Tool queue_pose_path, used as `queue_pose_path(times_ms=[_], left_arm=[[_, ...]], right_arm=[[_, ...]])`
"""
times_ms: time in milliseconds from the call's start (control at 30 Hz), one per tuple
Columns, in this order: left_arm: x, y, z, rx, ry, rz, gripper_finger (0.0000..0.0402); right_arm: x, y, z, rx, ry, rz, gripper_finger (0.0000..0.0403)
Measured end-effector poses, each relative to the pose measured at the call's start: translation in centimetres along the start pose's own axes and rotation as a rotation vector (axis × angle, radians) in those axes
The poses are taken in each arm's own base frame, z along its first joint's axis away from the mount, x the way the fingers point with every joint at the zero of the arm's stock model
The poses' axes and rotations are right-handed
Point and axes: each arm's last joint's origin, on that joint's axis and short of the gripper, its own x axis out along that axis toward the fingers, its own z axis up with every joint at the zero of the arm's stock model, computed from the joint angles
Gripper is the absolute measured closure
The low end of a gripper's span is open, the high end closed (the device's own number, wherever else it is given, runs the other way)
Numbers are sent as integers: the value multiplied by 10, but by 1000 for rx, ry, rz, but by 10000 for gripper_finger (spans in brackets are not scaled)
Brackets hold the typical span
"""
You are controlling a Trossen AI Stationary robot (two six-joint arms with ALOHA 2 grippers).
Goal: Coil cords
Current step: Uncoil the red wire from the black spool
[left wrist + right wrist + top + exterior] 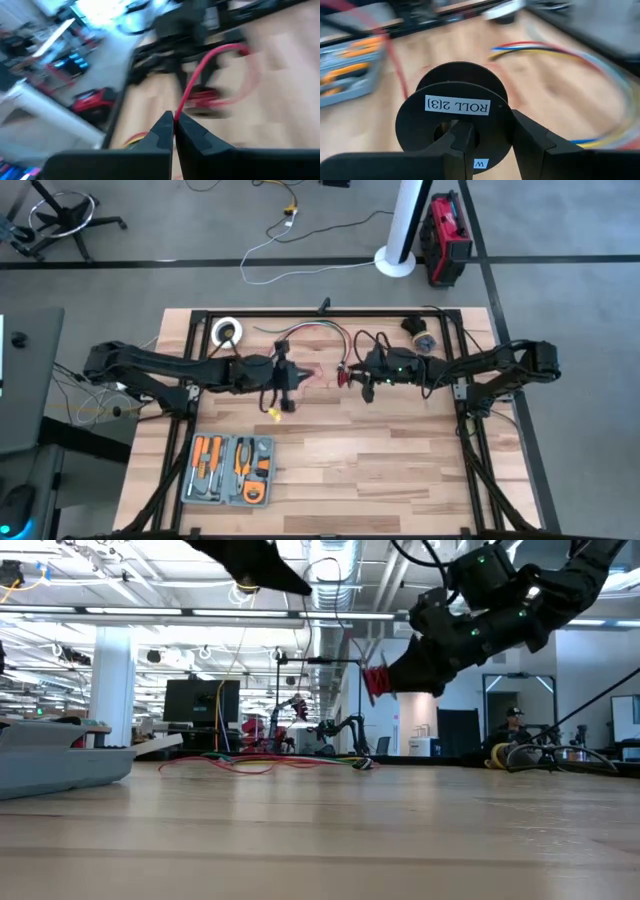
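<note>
The desk [400,470] is pale wood planks inside a dark frame, standing on grey floor. In the high view a white pillar base [397,260] and a red-and-black case [447,238] sit at the upper right of the frame, and a grey tool tray [229,470] with orange-handled tools lies at the lower left of the desk. A roll of white tape [227,332] rests near the desk's upper left edge.

Both arms meet over the upper middle of the desk. The left claw [285,377] is closed, pinching the red wire [200,70]; its wrist view shows the fingertips pressed together with the wire rising from between them and looping away over the wood. The right claw [352,372] grips a black spool [457,112] labelled "ROLL 2(3)"; its fingers clamp the flange, as its wrist view shows.

Only the low view shows the claws held well above the desk, with red turns wound on the spool [375,680] at the centre right of the frame, and a bundle of coloured wires [260,762] lying flat on the far part of the desk. Behind it is a large workshop with ceiling ducts, monitors and a person standing at the far right. Only the right wrist view shows the spool's label. The high view shows the tray's place.
</note>
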Motion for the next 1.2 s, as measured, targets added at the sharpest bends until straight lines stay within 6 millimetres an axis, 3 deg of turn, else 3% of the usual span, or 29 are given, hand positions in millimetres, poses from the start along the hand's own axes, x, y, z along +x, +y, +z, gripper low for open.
queue_pose_path(times_ms=[233, 567, 867, 1200], left_arm=[[-5, -14, -11, -136, 109, -193, 401], [23, -43, -48, -210, 408, -269, 401], [57, -60, -77, -191, 535, -228, 401], [61, -35, -87, -188, 591, 13, 401]], right_arm=[[-1, -9, 4, -25, -68, -278, 295], [-5, 8, 25, -175, -288, -237, 295], [-8, 35, 29, -352, -370, 90, 295], [-3, 44, 30, -403, -244, 478, 295]])
